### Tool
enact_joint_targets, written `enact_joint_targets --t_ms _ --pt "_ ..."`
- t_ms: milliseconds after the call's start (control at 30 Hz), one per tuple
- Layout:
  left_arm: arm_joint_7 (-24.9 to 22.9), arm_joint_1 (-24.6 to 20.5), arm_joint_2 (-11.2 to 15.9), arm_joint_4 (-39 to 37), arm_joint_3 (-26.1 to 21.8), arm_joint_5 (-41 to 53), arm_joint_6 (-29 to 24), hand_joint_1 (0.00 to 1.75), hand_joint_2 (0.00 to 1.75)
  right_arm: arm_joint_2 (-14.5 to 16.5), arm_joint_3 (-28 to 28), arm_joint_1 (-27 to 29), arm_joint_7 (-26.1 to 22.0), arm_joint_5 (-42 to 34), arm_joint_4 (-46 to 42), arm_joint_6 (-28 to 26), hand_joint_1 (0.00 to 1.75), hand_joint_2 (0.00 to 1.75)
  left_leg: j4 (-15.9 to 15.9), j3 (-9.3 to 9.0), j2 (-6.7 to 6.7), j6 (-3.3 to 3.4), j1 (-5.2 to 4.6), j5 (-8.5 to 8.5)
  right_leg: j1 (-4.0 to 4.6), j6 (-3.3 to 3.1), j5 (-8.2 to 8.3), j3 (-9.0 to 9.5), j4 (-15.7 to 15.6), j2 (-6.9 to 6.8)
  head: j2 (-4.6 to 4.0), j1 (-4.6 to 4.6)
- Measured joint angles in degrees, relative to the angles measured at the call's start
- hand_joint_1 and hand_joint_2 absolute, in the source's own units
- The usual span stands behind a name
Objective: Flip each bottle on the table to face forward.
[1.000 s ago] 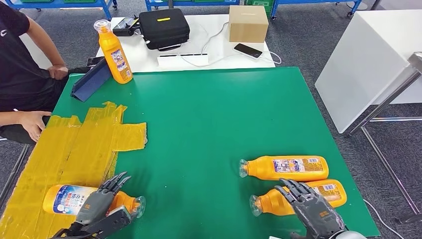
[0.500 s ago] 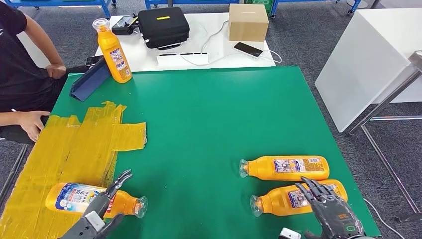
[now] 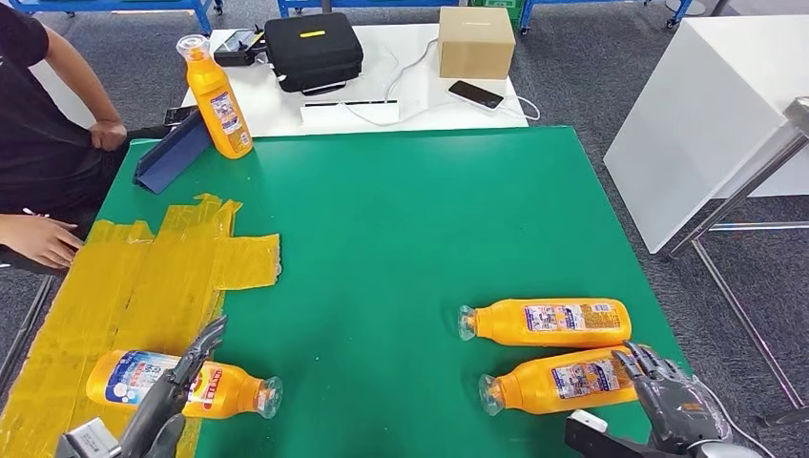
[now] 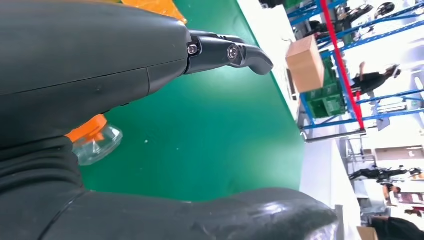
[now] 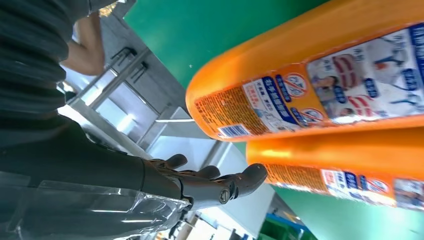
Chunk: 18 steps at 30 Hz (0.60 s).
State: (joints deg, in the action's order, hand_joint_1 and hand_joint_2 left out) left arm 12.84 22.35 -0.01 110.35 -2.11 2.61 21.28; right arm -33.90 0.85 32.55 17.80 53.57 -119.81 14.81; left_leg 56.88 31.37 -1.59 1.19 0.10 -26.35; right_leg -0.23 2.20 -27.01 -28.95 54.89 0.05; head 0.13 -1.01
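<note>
Three orange plastic bottles w/ clear caps lie on their sides on the green tabletop (image 3: 401,219). The near-left bottle (image 3: 176,384) lies on the yellow tape patch (image 3: 143,286), blue-and-white label up, cap toward the centre. At right, the upper right bottle (image 3: 546,322) and lower right bottle (image 3: 563,380) lie just beside each other, caps pointing left, printed labels showing. A fourth orange bottle (image 3: 217,98) stands upright at the far-left corner, next to a dark blue angled stand (image 3: 172,153).

Left hand (image 3: 176,396): released, fingers straight and apart, over the near-left bottle's mid section; contact — cannot tell. Left wrist view shows that bottle's clear cap (image 4: 97,145) below the hand, nothing gripped.

Right hand (image 3: 673,396): open too, fingers spread at the base end of the lower right bottle, holding nothing; right wrist view has both right bottles close by its fingers (image 5: 220,182).

Beyond: white table (image 3: 382,105) w/ black case (image 3: 313,52), cardboard box (image 3: 475,44), phone (image 3: 475,95). A person's hand (image 3: 38,240) rests at the tabletop's left edge.
</note>
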Motion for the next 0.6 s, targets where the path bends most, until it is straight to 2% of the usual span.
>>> enact_joint_targets --t_ms 333,600 --pt "-1.5 -0.9 -0.4 1.0 -0.2 -2.0 0.4 0.0 0.0 4.5 -2.6 -4.1 -0.6 2.7 3.7 4.5 0.0 1.75 0.0 -0.07 0.0 0.0 0.0 0.0 0.0 0.0 0.0 -0.02 0.0 0.0 0.0 0.0" --pt "-1.1 -1.2 -0.4 1.3 0.7 -2.2 0.1 0.0 0.0 6.6 -2.8 -6.2 -2.2 4.5 6.3 5.3 0.0 1.75 0.0 0.01 0.0 0.0 0.0 0.03 0.0 0.0 0.01 0.37 0.0 0.0 0.0 -0.01"
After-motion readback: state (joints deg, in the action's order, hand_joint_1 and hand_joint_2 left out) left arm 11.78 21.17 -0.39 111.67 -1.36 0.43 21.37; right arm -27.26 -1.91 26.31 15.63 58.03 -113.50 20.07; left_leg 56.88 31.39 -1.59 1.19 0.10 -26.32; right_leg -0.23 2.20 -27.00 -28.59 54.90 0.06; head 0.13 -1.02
